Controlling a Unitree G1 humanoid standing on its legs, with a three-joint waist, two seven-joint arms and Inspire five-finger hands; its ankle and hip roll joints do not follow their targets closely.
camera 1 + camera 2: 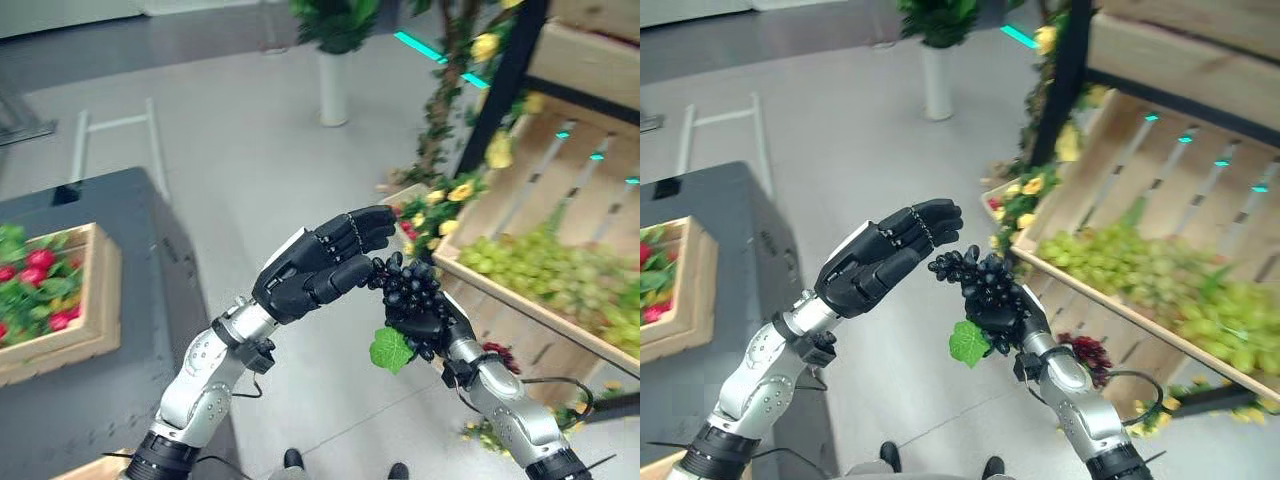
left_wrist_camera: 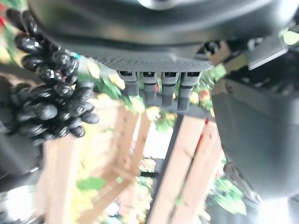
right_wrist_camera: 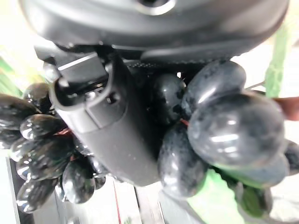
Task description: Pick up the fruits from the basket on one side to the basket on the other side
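A bunch of black grapes point(image 1: 410, 285) with a green leaf point(image 1: 392, 350) is held up in the air, and my right hand point(image 1: 432, 326) is shut on it from below. In the right wrist view the grapes point(image 3: 233, 130) bulge round the thumb point(image 3: 107, 126). My left hand point(image 1: 310, 265) hovers open just left of the bunch, palm toward it, thumb almost touching the grapes; whether it touches I cannot tell. The left wrist view has the bunch point(image 2: 46, 107) beside the fingers point(image 2: 161, 88). A wooden basket point(image 1: 100, 290) with red fruit and leaves stands far left.
The left basket rests on a dark grey table point(image 1: 130, 200). At right a slanted wooden crate point(image 1: 500, 292) holds green grapes point(image 1: 540, 265), with dark red grapes point(image 1: 500, 352) and yellow flowers point(image 1: 460, 190) below its edge. A plant in a white vase point(image 1: 333, 85) stands behind.
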